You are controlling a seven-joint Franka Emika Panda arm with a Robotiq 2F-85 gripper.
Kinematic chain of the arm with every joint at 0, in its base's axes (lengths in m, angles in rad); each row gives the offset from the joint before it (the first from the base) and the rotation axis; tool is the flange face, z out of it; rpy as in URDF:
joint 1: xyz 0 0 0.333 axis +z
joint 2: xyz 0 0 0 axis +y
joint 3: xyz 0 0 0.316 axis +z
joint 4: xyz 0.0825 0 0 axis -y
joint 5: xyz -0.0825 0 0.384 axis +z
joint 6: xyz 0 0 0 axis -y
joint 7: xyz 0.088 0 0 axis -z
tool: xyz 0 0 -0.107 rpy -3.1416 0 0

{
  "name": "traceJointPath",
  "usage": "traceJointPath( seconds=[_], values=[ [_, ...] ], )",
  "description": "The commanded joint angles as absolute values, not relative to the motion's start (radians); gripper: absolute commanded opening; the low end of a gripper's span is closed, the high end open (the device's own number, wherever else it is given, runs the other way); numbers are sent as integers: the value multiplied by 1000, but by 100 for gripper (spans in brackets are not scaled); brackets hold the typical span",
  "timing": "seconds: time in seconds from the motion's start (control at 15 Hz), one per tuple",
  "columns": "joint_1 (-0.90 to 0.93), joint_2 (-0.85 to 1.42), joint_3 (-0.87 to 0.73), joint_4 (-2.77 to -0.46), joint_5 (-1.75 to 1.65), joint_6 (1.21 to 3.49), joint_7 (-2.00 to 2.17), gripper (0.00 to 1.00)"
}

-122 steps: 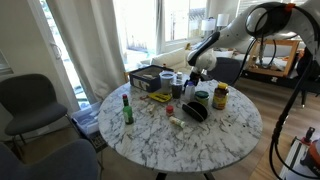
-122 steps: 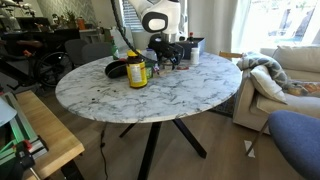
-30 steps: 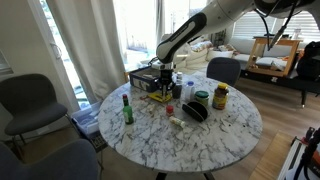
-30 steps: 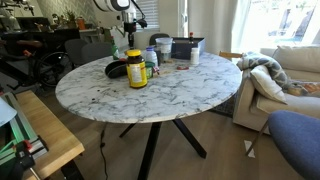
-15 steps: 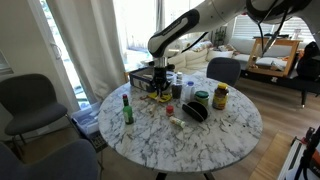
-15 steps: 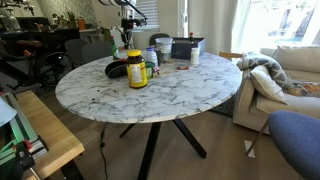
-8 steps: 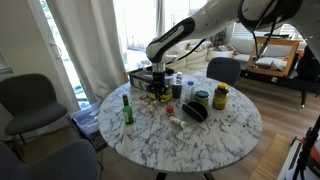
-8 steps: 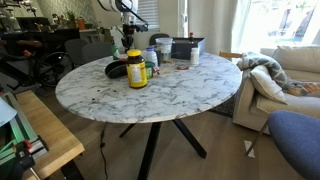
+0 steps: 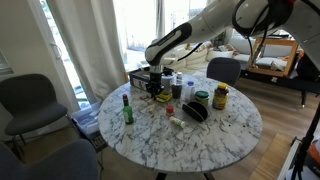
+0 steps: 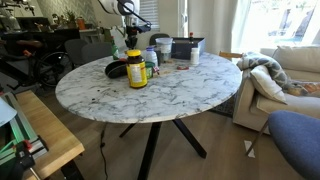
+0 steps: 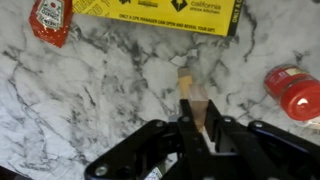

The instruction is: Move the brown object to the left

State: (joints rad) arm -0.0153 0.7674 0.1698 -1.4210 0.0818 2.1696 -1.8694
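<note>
In the wrist view a red ketchup sachet (image 11: pixel 50 18) lies at the upper left of the marble bench (image 11: pixel 90 95). At centre is the brown object (image 11: pixel 190 92), a slim tan stick with a paler upper tip. Its lower end sits between the end effector (image 11: pixel 200 130) fingers; whether they clamp it I cannot tell. A round red item (image 11: pixel 293 90) lies at the right.

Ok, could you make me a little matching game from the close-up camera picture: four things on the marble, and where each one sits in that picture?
Things:
1. ketchup packet
2. yellow box
3. red round thing
4. brown object

Places in the wrist view:
a. right edge
b. middle, its lower end between the fingers of the pincer
c. top left corner
d. along the top edge

Pairs: 1-c, 2-d, 3-a, 4-b.
</note>
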Motion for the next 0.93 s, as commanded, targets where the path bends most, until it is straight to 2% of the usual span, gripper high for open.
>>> traceJointPath(
  seconds=[0.0,0.27,0.33,0.47,0.53,0.87],
  values=[
    [-25,792,197,-1419,74,2227,-1925,4],
    [-45,795,222,-1407,92,2161,-1981,4],
    [-24,789,206,-1418,81,2200,-1937,18],
    [-28,789,208,-1417,82,2187,-1950,18],
    [-33,790,215,-1423,86,2208,-1969,4],
    [-32,793,229,-1435,83,2248,-2005,4]
  ],
)
